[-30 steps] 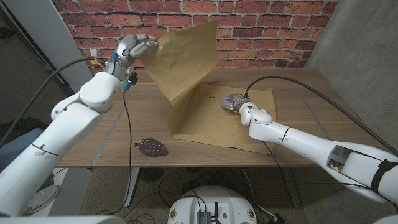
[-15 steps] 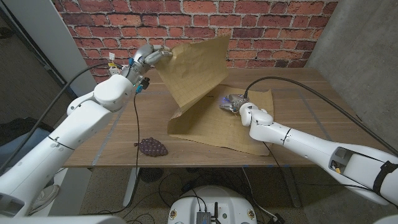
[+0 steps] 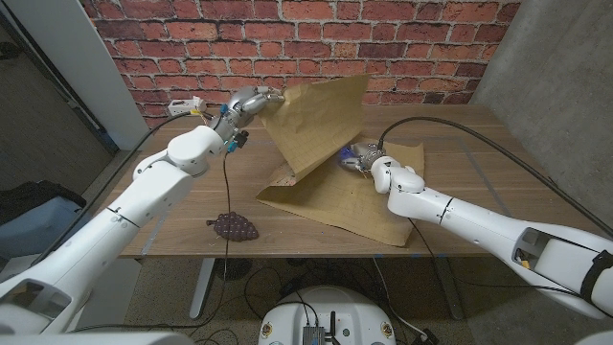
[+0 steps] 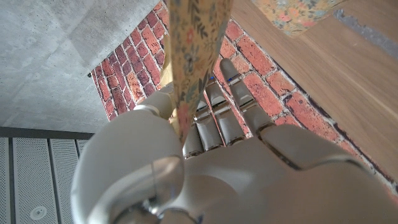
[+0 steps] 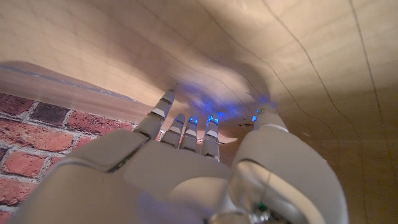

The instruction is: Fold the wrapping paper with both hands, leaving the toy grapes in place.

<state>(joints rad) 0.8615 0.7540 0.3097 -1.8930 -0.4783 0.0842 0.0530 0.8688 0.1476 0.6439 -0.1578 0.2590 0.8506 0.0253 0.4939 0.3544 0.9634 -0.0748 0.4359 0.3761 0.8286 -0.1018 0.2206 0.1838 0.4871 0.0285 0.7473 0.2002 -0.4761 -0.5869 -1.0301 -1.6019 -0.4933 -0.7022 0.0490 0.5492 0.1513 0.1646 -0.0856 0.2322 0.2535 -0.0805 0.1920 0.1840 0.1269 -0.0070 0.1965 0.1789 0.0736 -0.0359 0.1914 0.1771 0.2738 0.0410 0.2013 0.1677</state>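
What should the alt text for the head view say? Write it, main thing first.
The left hand holds a corner of the brown paper lifted over the wooden table, while the right hand rests on the part lying flat. Toy grapes sit near the table's front edge, apart from the paper.

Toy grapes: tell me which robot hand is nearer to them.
Neither clearly. The toy grapes lie at the near table edge; the left robot hand holds the wrapping paper aloft, the right robot hand presses it down.
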